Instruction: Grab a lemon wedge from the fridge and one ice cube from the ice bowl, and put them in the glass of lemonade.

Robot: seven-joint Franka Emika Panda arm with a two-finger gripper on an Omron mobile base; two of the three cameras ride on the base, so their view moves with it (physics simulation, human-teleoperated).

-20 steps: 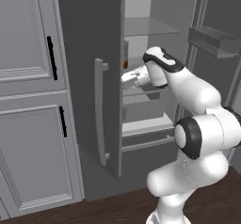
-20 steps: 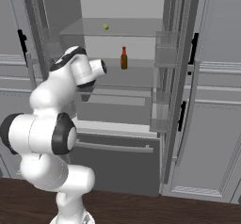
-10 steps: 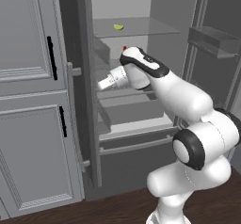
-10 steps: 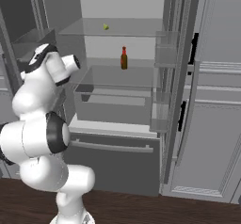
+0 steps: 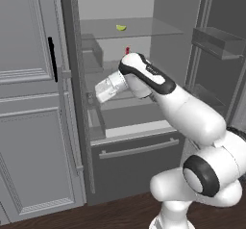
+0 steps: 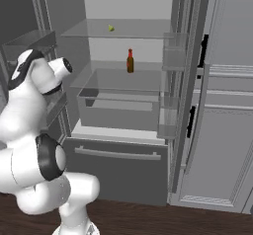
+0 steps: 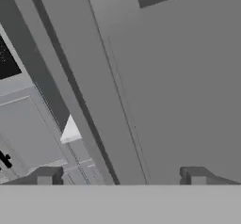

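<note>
Left base view: the fridge (image 5: 144, 146) stands open, and the gripper (image 7: 121, 176) reaches toward its left door edge with fingers spread wide, holding nothing. The lemon wedge (image 5: 121, 28) lies on the top glass shelf, above and right of the gripper, well apart. A brown bottle (image 6: 130, 61) stands one shelf lower.

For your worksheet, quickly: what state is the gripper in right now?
Gripper: open, holding nothing, fingertips spread wide beside the fridge door.

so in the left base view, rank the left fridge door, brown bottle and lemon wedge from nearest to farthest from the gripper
1. Left fridge door, right beside the gripper.
2. Brown bottle, red cap peeking above the wrist.
3. Lemon wedge, up on the top glass shelf.
</note>
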